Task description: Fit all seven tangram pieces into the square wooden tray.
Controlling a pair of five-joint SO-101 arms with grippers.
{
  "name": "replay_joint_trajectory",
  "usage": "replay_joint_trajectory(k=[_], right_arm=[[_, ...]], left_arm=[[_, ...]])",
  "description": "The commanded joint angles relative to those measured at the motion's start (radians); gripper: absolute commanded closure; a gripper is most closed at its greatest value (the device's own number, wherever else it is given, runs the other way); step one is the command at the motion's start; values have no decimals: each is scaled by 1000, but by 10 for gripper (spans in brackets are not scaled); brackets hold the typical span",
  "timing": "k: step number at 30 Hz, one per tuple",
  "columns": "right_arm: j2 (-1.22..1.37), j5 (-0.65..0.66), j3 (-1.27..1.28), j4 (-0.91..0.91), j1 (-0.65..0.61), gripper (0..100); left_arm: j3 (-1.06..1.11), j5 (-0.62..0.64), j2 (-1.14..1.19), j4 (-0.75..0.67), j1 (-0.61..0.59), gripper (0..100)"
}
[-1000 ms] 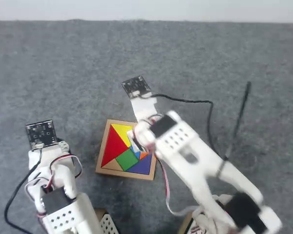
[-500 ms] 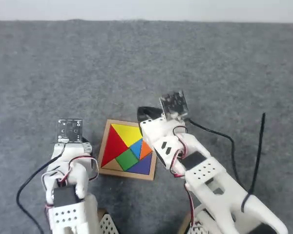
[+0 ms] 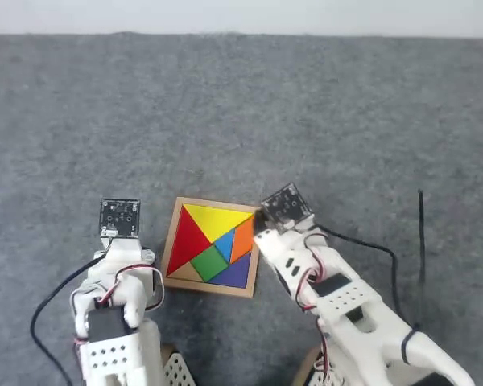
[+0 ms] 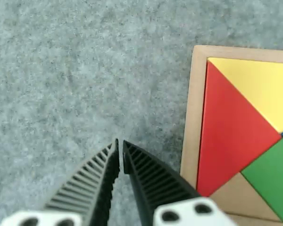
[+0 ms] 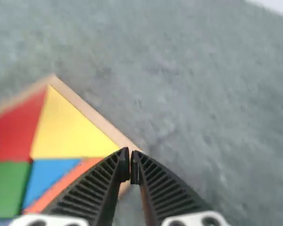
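Note:
The square wooden tray [image 3: 171, 240] lies on the grey carpet between the two arms, holding the red [image 3: 188, 240], yellow [image 3: 216, 219], green [image 3: 209, 262], blue, orange [image 3: 242, 243], purple [image 3: 236, 275] and tan pieces. My left gripper [image 4: 120, 146] is shut with nothing in it, low over the carpet just left of the tray [image 4: 191, 113]; the red piece [image 4: 228, 132] and yellow piece [image 4: 259, 84] show beside it. My right gripper [image 5: 130, 160] is shut and bare over the tray's far right rim [image 5: 108, 126], by the yellow piece [image 5: 66, 127].
Grey carpet [image 3: 241, 104] covers the table all around, with wide free room behind the tray. A black cable [image 3: 362, 241] trails off the right arm. The arm bases sit at the near edge.
The right arm has drawn back from over the tray to its right rim, uncovering the pieces. The left arm has shifted right, nearer the tray.

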Motion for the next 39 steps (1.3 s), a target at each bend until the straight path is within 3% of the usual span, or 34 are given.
replay_joint_trajectory(k=[1,9,16,20,39], right_arm=[[-42,20,-3,-25,45,991],[-42,29,-3,-25,56,991],[-41,46,38,-25,142,990],[-41,107,72,-25,97,989],[-42,112,92,-87,73,988]], left_arm=[[-12,-5,-11,3,-6,988],[-12,-5,-11,3,-6,988],[-12,-5,-11,3,-6,988],[-12,-5,-11,3,-6,988],[-12,-5,-11,3,-6,988]])
